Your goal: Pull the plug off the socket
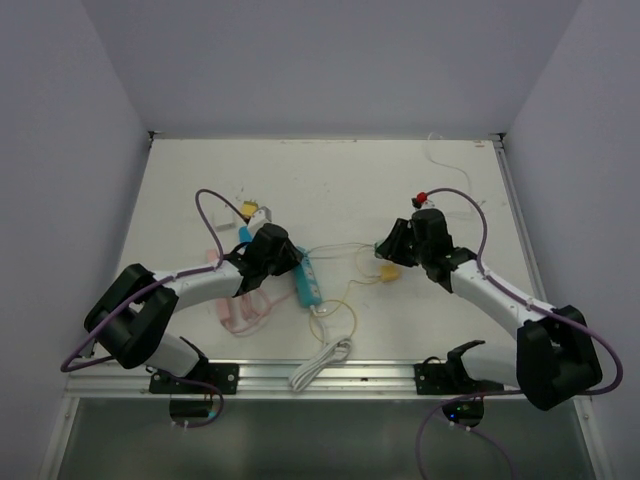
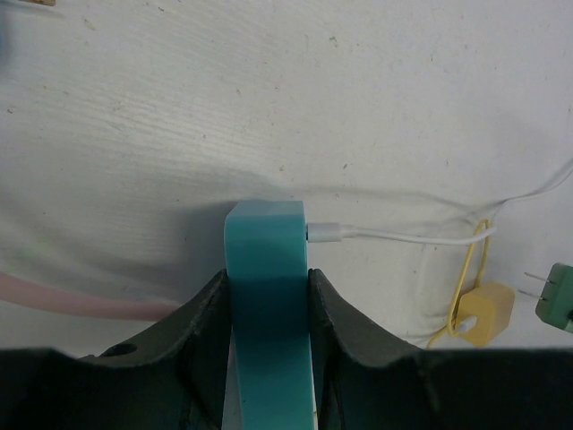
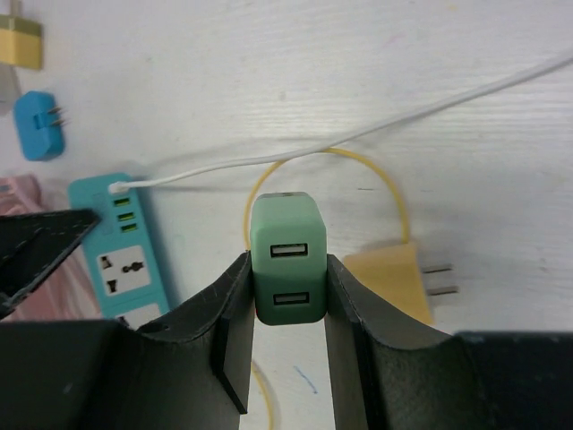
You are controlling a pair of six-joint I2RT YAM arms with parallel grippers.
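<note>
Shows mint-green plastic cube plug [image 3: 286, 235] pinched by its flat sides in right tool [image 3: 286, 266], clear of teal plastic socket strip [image 2: 266, 246] clamped in left tool [image 2: 267, 287]. Probably handles light, rigid, slick.

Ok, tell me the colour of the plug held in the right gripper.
Mint green plug in the right gripper; right wrist view shows it best.

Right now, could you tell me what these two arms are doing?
The left gripper is clamped on the teal power strip. The right gripper grips a green USB charger plug, clear of the strip, so it seems already pulled out. A white cable is plugged into the strip; a yellow plug lies nearby.
</note>
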